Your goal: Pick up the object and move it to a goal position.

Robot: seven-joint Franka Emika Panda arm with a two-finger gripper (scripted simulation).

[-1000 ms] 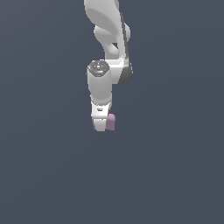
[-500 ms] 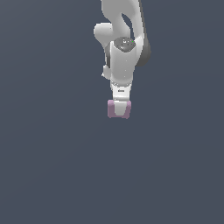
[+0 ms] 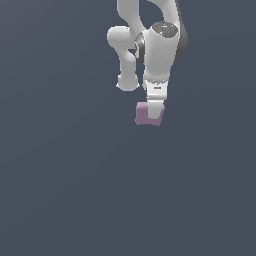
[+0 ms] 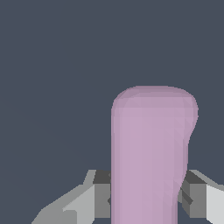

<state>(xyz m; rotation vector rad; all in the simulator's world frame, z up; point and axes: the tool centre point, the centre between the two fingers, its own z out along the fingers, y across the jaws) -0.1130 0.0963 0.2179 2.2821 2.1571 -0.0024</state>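
The object [image 3: 146, 115], a pale pink-lilac lump, hangs clear of the dark grey ground, clamped between the jaws of the gripper [image 3: 153, 114], its body standing out past the fingers [image 4: 98, 197] in the wrist view, under the white arm [image 3: 159, 50]

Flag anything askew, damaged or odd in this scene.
Nothing stands out. The pink-lilac block sits intact between the end effector fingers, one on each side, and hangs a little tilted in the exterior view.

Flat dark slate-grey ground [image 3: 60, 190] fills both views; no visible edge, uniform colour.
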